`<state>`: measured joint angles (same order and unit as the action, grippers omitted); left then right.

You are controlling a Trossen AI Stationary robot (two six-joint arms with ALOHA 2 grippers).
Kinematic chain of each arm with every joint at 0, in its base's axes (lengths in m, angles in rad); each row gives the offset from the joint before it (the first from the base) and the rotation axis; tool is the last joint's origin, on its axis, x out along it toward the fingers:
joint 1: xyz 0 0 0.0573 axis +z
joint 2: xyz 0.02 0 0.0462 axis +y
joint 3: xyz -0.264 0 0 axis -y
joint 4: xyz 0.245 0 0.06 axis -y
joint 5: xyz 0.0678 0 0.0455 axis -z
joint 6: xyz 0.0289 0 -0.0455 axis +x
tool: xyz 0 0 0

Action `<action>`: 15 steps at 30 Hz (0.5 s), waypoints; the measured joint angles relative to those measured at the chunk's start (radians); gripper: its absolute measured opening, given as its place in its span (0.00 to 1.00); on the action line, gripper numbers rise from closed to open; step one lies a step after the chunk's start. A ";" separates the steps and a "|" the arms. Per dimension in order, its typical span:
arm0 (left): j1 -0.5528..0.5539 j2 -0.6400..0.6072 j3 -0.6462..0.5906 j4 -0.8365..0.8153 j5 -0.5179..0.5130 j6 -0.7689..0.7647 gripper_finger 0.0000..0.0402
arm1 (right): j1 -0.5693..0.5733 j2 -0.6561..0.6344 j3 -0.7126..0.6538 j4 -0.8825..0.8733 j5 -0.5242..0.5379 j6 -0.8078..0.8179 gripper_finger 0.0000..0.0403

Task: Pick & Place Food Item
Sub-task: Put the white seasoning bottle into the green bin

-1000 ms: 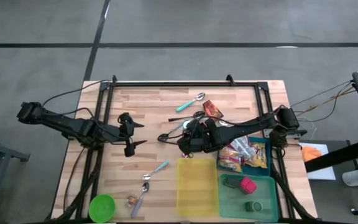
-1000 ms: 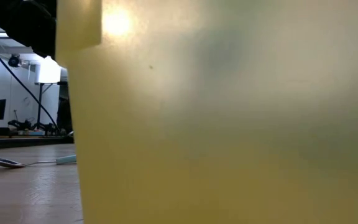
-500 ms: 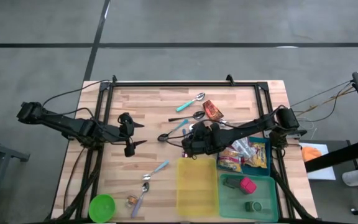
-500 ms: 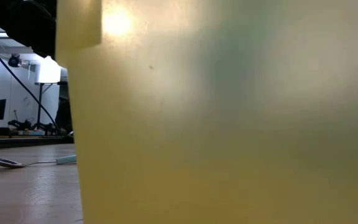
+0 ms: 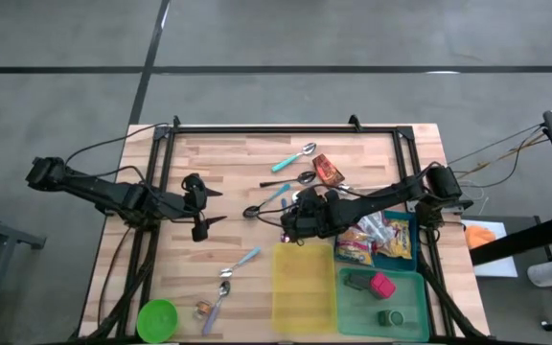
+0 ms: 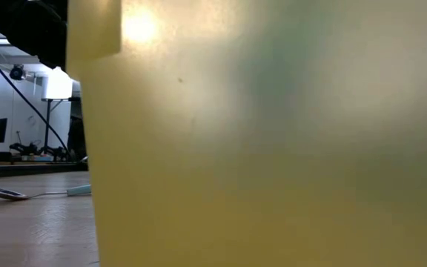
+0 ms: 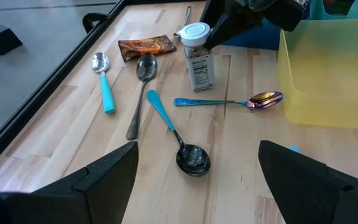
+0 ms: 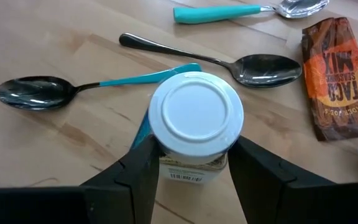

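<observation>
A white-lidded spice jar (image 8: 194,124) is being gripped by the right gripper (image 8: 194,163) near the bench's middle. The left gripper (image 7: 197,171) is being kept wide open, empty, by the left edge.

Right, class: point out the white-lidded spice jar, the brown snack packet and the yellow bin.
spice jar (image 8: 196,116), right wrist view, centre of its white lid.
brown snack packet (image 8: 343,68), right wrist view, middle of the wrapper.
yellow bin (image 5: 304,287), high view, its bare floor.
</observation>
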<state>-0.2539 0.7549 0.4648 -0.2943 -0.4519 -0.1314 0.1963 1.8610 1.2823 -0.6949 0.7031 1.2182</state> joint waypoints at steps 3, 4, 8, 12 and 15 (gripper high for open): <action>0.000 0.000 0.000 0.000 0.000 0.000 0.83 | 0.000 0.000 0.001 -0.001 -0.017 -0.005 0.42; 0.000 0.000 0.000 0.000 0.000 0.000 0.83 | 0.000 0.000 0.002 -0.001 -0.020 -0.008 0.42; 0.000 0.000 0.000 0.000 0.000 0.000 0.83 | 0.000 -0.001 0.002 -0.001 -0.027 -0.019 0.42; 0.000 0.000 0.000 0.000 0.000 0.000 0.83 | 0.000 -0.001 0.002 -0.001 -0.027 -0.029 0.42; 0.000 0.000 0.000 0.000 0.000 0.000 0.83 | 0.000 -0.001 0.002 0.000 -0.027 -0.033 0.43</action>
<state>-0.2542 0.7548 0.4648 -0.2939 -0.4522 -0.1313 0.1959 1.8599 1.2842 -0.6952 0.6758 1.1855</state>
